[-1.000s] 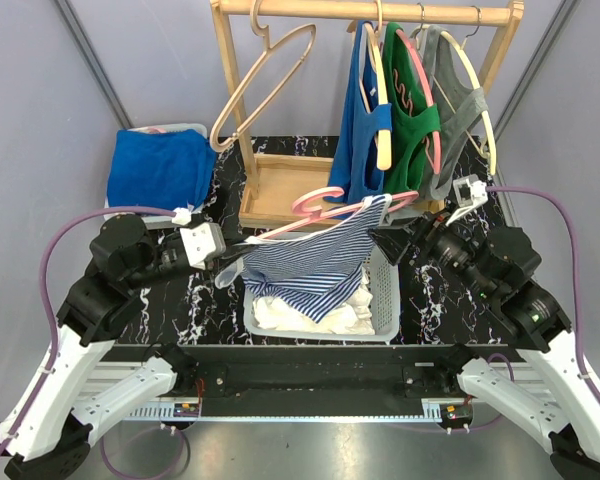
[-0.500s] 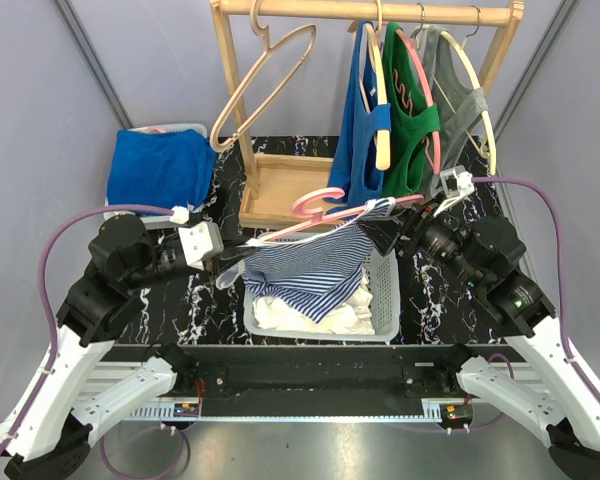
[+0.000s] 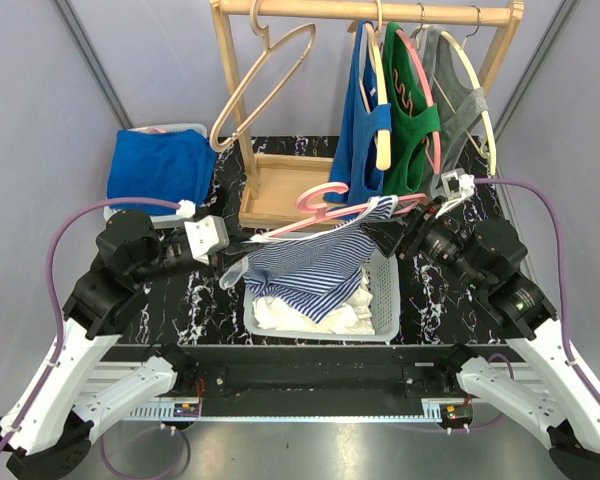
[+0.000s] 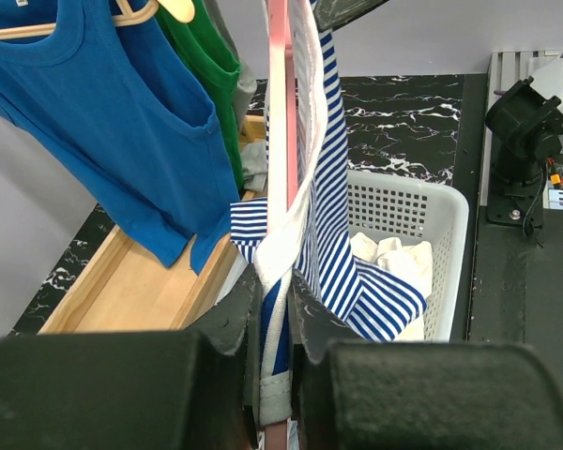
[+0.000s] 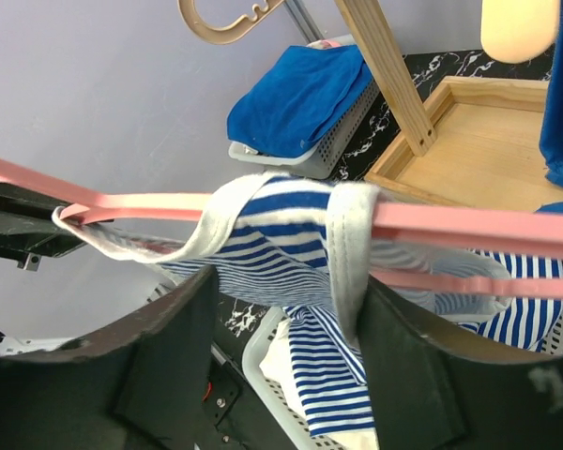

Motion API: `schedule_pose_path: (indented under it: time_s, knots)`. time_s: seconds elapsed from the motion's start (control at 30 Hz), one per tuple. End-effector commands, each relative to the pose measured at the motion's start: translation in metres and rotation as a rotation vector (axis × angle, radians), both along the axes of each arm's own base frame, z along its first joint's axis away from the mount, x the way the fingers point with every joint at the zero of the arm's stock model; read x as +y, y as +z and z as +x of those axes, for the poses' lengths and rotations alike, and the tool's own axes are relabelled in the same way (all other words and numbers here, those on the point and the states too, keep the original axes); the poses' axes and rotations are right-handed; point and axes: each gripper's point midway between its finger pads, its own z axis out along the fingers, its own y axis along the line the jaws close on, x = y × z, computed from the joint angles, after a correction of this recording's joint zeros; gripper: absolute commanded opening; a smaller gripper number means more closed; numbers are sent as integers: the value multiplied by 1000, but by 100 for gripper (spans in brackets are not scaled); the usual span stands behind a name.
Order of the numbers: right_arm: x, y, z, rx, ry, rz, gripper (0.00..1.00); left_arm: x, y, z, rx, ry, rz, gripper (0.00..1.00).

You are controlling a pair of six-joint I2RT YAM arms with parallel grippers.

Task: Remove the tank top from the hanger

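Robot lab, grey booth walls (image 3: 40, 90), black marble table (image 3: 435, 292), wooden rack (image 3: 320, 8)

Grey walls (image 3: 150, 60), black marble table (image 3: 425, 305)

Striped tank top (image 3: 315, 268) on pink hanger (image 3: 318, 198) over basket (image 3: 386, 295), btwn left claw (image 3: 234, 243) & right claw (image 3: 386, 235).

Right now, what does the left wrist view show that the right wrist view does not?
Only left wrist: the green tank top. Only right wrist: the right gripper open astride a strap of the striped tank top, the folded blue cloth, an empty wooden hanger. Both: the left gripper shut on the pink hanger and a strap of the striped tank top, pink hanger, striped tank top, white basket, wooden tray.
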Motion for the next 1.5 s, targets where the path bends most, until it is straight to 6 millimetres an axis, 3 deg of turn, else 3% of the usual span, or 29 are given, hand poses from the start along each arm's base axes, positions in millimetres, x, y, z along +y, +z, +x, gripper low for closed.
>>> schedule_pose_path:
  time_s: [0.0,0.17,0.37,0.6,0.7,0.8,1.07,1.2,1.37,1.47]
  knots:
    - [-10,-3,-8,17,-30,13,62,-2,35,1,-112,-5,-77,0]
    - [-20,-9,-7,28,-79,5,31,-2,38,1,-121,-3,-81,0]
    - [-26,-8,-2,21,-120,3,18,0,40,1,-129,5,-85,0]
    - [-19,-11,7,22,-117,4,13,1,40,-1,-126,5,-90,0]
    - [-22,-11,13,27,-150,-4,0,1,39,-1,-128,6,-88,0]
    - [-55,-12,30,54,-359,-34,0,3,36,-1,-136,12,-78,0]
    - [-119,13,29,38,-657,-58,0,22,16,-10,-165,58,-7,0]
    - [-142,4,31,71,-786,-73,0,31,12,-12,-173,92,5,0]
    - [-155,-10,31,105,-863,-91,0,39,10,-15,-191,115,21,0]
    - [-178,-14,30,115,-989,-115,0,42,9,-17,-199,118,35,0]
